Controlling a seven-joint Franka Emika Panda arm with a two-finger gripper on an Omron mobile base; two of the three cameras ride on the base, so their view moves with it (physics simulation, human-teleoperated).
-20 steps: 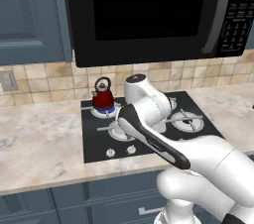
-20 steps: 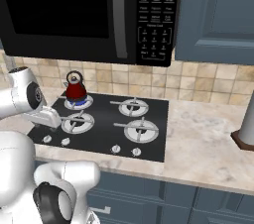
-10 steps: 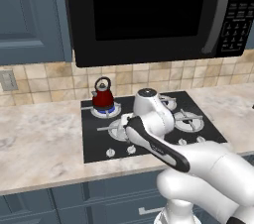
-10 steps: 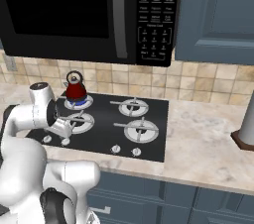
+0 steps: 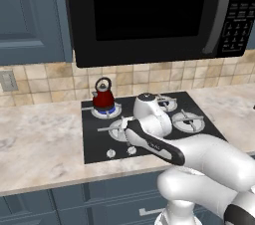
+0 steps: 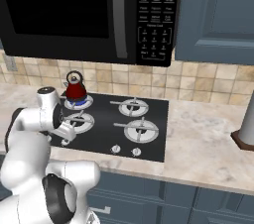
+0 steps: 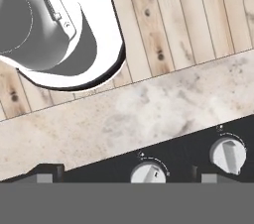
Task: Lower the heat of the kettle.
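Kettle (image 5: pixel 103 97) sits on the rear-left burner, blue flame under it. Stove knobs (image 7: pixel 149 172) line the cooktop's (image 6: pixel 154 134) front edge, just ahead of the gripper (image 7: pixel 124 174) in the hand view. Arm folded low over the front-left burner, hand pointing down. Finger gap looks wide, tips still clear of the left knob.

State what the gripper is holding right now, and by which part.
Nothing is held. The gripper hangs above a stove knob, fingertips apart; the kettle sits untouched on its burner.
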